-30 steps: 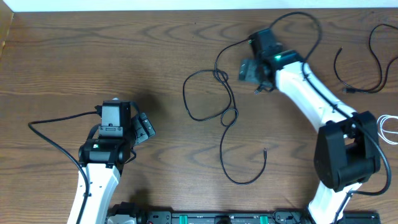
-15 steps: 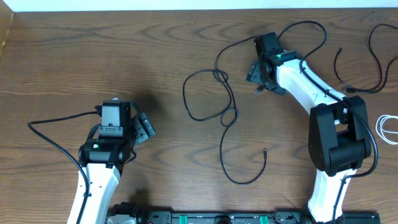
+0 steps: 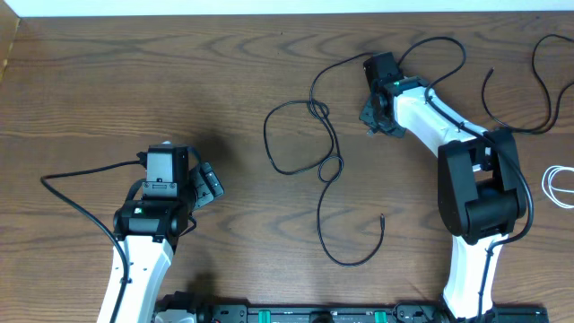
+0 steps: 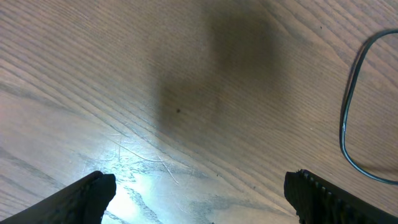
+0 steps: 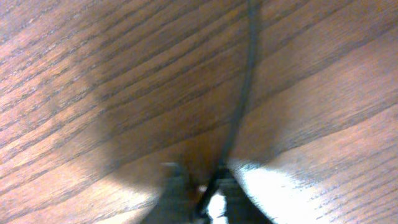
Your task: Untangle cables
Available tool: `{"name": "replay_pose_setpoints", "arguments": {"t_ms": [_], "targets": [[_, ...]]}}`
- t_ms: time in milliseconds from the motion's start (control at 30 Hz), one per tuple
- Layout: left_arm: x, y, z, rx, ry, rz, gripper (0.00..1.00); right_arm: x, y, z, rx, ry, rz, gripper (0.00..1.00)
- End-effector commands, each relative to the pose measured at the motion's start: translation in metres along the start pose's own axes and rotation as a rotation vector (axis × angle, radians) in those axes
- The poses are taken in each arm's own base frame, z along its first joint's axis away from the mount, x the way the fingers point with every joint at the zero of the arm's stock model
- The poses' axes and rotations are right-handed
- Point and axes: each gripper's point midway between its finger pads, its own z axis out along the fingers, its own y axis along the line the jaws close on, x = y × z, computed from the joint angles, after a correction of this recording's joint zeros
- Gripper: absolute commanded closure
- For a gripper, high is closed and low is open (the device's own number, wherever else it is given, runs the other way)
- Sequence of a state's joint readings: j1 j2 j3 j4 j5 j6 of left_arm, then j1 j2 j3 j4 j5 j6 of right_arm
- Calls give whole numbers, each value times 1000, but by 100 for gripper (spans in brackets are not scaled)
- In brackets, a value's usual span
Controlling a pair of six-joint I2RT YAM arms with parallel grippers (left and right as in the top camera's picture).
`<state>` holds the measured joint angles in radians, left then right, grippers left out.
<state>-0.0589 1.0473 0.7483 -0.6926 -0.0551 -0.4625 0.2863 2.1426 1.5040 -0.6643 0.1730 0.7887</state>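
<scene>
A thin black cable [image 3: 319, 109] lies in crossed loops mid-table, with one strand running to the right gripper [image 3: 372, 115]. Only the right wrist view shows its fingers [image 5: 176, 194] pinched together on that strand. The left gripper [image 3: 211, 184] is spread wide above the brown wood-grain table [image 3: 134, 81]. A second black cable [image 3: 502, 131] and a white cord [image 3: 548, 184] lie near the right edge.

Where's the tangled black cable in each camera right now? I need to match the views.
Overhead: the tangled black cable loops across the table's middle, its upper end reaching the right claw.
Left wrist: one curved stretch at the right edge, probably its left loop, clear of the open left claw.
Right wrist: the cable runs from top centre down into the shut right claw.
Shared landmark: the wood-grain table.
</scene>
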Motion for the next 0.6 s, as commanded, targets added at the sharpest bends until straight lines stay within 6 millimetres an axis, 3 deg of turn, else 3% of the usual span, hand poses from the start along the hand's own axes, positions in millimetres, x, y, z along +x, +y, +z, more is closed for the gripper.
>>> {"name": "replay_pose_setpoints", "arguments": {"t_ms": [0, 167, 367, 567], "targets": [[-2, 2, -1, -11, -5, 15, 6, 3, -6, 6, 23, 14, 7, 99], [-2, 2, -1, -11, -5, 15, 7, -6, -2, -19, -13, -15, -39, 99], [-2, 2, -1, -11, -5, 15, 6, -21, -1, -77, -66, -78, -110, 99], [-2, 2, -1, -11, -5, 15, 7, -17, -8, -115, -88, -86, -161, 99]]}}
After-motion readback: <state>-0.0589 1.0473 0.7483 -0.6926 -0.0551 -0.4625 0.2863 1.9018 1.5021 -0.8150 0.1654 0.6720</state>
